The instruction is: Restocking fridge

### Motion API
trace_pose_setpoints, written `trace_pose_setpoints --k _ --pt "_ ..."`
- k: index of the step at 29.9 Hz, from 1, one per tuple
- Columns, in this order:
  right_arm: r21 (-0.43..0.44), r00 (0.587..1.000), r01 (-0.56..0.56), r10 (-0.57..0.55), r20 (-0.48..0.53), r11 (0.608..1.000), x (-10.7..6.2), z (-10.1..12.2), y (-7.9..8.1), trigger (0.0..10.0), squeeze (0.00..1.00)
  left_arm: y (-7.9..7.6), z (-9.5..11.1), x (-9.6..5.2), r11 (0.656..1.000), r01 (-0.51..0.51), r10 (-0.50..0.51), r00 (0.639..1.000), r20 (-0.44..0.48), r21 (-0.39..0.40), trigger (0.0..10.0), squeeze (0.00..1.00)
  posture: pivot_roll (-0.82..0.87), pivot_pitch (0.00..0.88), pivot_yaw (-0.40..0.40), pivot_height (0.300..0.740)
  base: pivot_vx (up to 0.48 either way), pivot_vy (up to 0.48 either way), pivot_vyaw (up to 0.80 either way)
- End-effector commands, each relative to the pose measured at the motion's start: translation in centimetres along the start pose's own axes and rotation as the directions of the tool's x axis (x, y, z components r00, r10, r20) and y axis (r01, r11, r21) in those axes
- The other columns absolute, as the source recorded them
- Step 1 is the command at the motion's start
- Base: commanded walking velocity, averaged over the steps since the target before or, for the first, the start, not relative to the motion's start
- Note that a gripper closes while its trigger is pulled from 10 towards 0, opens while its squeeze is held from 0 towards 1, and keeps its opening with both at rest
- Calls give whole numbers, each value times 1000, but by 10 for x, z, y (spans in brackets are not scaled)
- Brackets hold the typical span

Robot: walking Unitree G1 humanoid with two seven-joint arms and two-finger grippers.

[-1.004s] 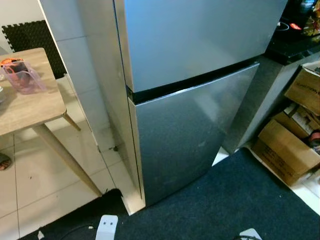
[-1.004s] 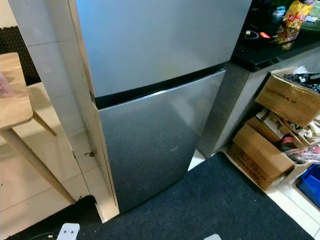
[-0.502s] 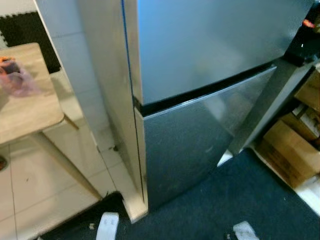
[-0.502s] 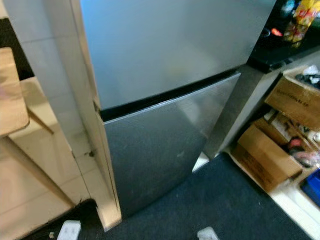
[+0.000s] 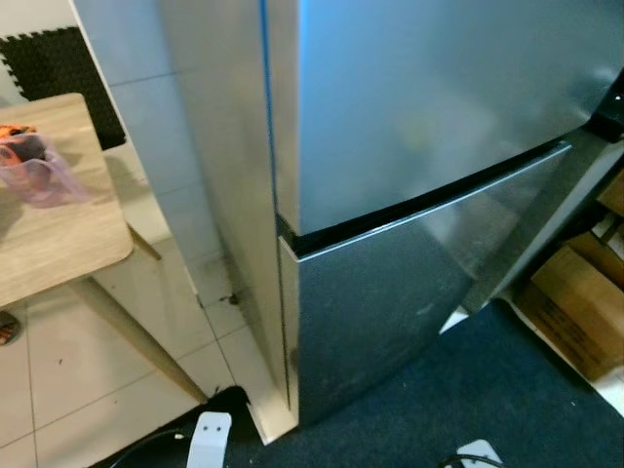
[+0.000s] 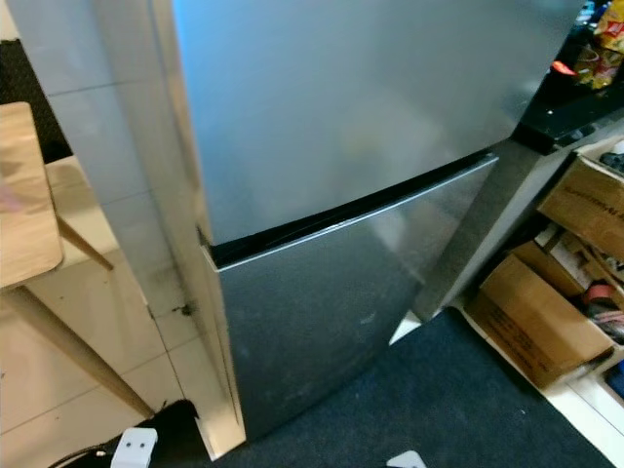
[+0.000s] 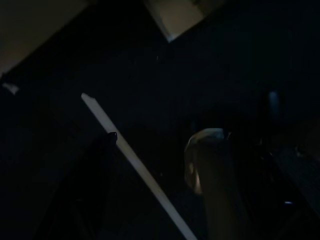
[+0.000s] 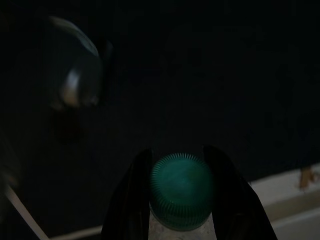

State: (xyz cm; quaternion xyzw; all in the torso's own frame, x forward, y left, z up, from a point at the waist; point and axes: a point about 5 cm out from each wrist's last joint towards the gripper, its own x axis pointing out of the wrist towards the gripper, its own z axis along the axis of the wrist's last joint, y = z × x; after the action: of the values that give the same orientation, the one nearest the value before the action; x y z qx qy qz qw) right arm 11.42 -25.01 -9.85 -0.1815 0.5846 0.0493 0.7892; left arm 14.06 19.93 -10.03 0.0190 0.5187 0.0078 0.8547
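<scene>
On your far left, a wooden desk (image 5: pixel 58 229) stands on the pale tiled floor (image 5: pixel 68 361), with a clear pink-tinted container (image 5: pixel 34 168) near its back edge. Behind it a black foam mat (image 5: pixel 58 63) leans against the wall. Near the bottom of the head view, a white bracket of your left arm shows above the dark carpet (image 6: pixel 429 400).

In front of you stands the fridge (image 5: pixel 419 195), silver and 2-doored, both doors closed, with a dark gap between the upper and lower door. Its cream side panel (image 5: pixel 219 195) faces the desk.

To the right of the fridge, cardboard boxes (image 6: pixel 541 317) sit on the floor below a black counter (image 6: pixel 570 102), and a yellow snack bag (image 6: pixel 606 44) stands on that counter.

The left wrist view is very dark; you can make out a pale strip (image 7: pixel 137 167) running diagonally and a pale rounded shape (image 7: pixel 207 160), but you cannot tell whether the left tool is apart or together.

In the right wrist view, your right tool (image 8: pixel 183 192) is clamped on a bottle (image 8: pixel 182 190) with a ribbed green cap, 1 black finger pressed on each side of the cap. The bottle hangs over the dark carpet, with a pale ledge just beyond it.
</scene>
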Motion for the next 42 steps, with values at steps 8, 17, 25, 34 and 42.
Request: trace_pose_setpoints --k 8,17,25,34,42 --pt "-5 1000 -18 18 2 1000 0 -2 4 10000 0 4 2 0 998 -29 30 999 23 -59 10000 0 -67 0 -40 740 0 0 0" --pt "-7 999 -36 36 22 999 2 11 18 10000 0 16 23 0 984 -58 75 993 96 -170 10000 863 -64 0 -37 740 0 0 0" --pt "-6 998 -45 45 36 999 3 21 25 10000 0 37 86 -4 925 70 66 938 341 -374 10000 1000 -68 0 -36 740 0 0 0" --pt "-3 998 -45 45 36 999 4 23 26 10000 0 28 147 -18 890 396 -201 786 584 -226 10000 0 -70 0 -37 740 0 0 0" --pt "-2 999 -44 44 33 999 3 21 25 10000 0 -1 186 -38 735 657 -595 506 624 167 10000 0 -72 0 -38 740 0 0 0"
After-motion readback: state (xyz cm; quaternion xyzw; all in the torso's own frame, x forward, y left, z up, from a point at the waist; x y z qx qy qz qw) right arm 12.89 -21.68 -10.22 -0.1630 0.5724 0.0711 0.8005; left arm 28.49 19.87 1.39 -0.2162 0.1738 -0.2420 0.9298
